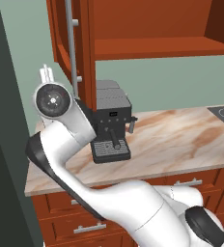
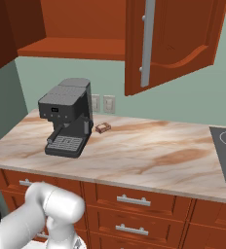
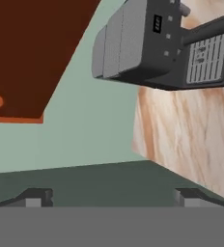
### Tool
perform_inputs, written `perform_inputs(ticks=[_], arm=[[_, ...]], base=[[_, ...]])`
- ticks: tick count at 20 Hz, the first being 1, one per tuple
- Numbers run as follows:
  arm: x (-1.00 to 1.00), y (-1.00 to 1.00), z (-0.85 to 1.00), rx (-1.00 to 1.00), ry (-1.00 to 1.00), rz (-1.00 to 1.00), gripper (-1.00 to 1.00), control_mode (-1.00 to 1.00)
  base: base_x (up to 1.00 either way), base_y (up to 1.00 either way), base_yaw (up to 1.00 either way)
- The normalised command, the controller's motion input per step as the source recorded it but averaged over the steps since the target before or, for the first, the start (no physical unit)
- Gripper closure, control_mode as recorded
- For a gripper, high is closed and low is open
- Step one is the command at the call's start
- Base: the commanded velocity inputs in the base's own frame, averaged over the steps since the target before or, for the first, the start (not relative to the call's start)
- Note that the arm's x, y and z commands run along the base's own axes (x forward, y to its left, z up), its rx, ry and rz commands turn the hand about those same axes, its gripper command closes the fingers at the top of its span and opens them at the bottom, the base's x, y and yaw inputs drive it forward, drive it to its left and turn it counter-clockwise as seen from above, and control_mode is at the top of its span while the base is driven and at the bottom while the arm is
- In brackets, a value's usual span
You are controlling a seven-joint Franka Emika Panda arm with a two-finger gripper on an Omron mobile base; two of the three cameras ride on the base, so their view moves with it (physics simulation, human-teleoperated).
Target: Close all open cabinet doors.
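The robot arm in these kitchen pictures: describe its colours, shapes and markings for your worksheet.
The arm is glossy white, built of rounded tubular links with dark grey joint bands. One joint ends in a round dark cap ringed in white. The gripper has two small dark, blocky finger tips. No cables or lettering are visible.

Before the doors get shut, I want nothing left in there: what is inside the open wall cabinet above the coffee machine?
The visible part of the cabinet shelf is bare wood. The right door and left door hang open; the shelf's upper part lies beyond the frame.
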Motion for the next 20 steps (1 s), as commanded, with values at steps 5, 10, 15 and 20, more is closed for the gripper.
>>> perform_inputs(ticks=[5,10,15,20], arm=[[0.26,0.09,0.00,0.00,0.00,-0.11,-1.00,-1.00],[-0.07,-0.31,0.01,0.00,0.00,-0.20,-1.00,-1.00],[-0.22,-0.30,0.02,0.00,-0.06,-0.24,-1.00,-1.00],[-0.12,-0.39,0.00,0.00,-0.09,-0.25,-1.00,-1.00]], base=[[0.00,0.00,0.00],[0.00,0.00,0.00],[0.00,0.00,0.00],[0.00,0.00,0.00]])
